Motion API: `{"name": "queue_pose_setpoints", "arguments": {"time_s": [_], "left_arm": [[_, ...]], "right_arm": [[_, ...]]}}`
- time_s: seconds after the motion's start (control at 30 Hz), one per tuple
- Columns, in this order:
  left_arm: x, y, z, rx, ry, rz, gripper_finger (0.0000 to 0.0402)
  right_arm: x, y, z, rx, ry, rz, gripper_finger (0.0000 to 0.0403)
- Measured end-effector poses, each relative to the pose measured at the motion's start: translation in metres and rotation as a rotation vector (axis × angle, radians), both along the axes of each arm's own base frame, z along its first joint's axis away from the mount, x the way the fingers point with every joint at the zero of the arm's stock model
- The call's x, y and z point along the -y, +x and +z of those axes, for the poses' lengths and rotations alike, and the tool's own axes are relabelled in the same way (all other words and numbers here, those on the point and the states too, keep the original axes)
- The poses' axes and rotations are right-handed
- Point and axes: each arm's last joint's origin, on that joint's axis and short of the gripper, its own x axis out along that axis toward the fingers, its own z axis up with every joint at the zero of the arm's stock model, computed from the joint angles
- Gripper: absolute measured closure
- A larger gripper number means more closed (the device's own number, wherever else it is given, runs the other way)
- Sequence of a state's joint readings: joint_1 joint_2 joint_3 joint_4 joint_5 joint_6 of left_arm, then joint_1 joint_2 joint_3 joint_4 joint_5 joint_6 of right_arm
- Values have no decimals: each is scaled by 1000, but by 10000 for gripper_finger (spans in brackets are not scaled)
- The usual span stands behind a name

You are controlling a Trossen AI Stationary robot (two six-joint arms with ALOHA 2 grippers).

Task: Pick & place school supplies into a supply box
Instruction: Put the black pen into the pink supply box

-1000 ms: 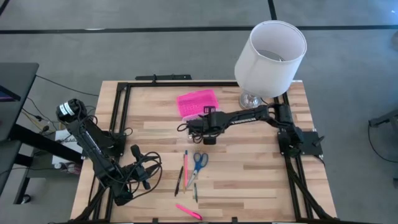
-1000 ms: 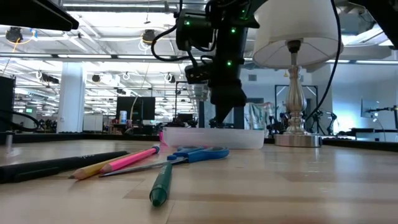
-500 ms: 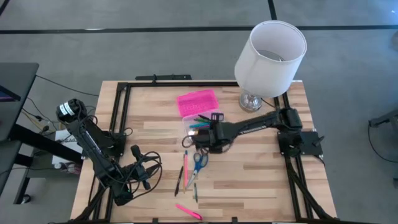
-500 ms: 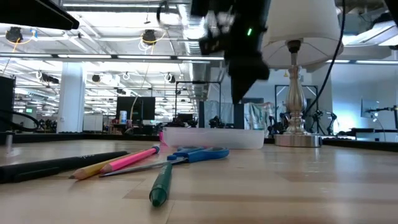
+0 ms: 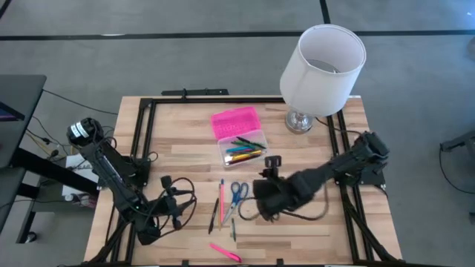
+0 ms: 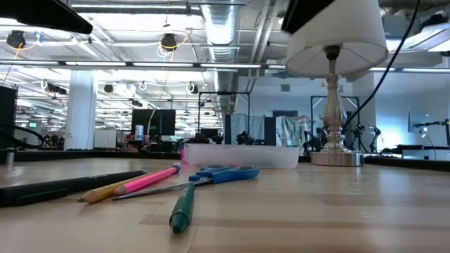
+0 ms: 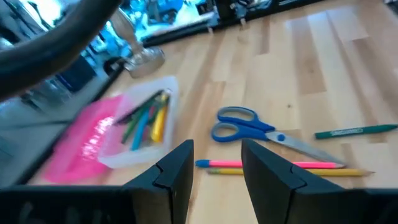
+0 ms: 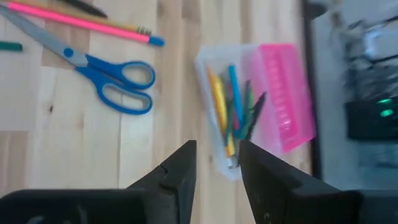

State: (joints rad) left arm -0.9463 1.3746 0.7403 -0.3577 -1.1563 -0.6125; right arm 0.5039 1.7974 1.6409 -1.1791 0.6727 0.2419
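Supply box [image 5: 245,148] lies open near the middle of the wooden surface [image 5: 312,222], pink lid [image 5: 236,121] folded back toward the lamp [image 5: 323,63] side; clear tray holds several pens and pencils [image 5: 243,149], yellow, blue, green and dark ones visible in right wrist view; blue-handled scissors [image 5: 237,194] lie flat on the surface just below the box; pink pencil [image 5: 221,199] and a dark pen [image 5: 213,216] lie beside the scissors, a green pen [image 5: 232,228] close by, a pink marker [image 5: 224,252] near the front edge, apart from the rest; right pincer [image 5: 261,194] hovers just right of the scissors, fingers apart and holding nothing; left pincer [image 5: 175,210] sits at the front left of the surface, fingers apart with a narrow gap, empty, well apart from the box.
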Motion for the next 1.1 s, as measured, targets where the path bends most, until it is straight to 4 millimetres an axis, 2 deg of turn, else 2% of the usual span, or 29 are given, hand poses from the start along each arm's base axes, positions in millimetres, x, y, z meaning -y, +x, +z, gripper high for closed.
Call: {"name": "queue_pose_setpoints", "arguments": {"time_s": [0.23,0.43,0.53,0.73,0.9,1.1], "left_arm": [[-1,20,4,-2,-208,-28,271],[-2,34,1,4,-270,-19,271],[-5,42,2,1,-346,-27,271],[-7,51,6,29,-440,-42,271],[-8,52,6,45,-480,-23,271],[-7,64,-13,-21,-591,30,271]], "right_arm": [[-21,-48,20,170,-103,45,287],[-19,-93,21,316,-92,93,288],[-8,-111,18,369,-70,133,288],[32,-139,18,482,79,225,288],[62,-158,10,664,169,328,296],[77,-170,-10,915,178,360,305]]}}
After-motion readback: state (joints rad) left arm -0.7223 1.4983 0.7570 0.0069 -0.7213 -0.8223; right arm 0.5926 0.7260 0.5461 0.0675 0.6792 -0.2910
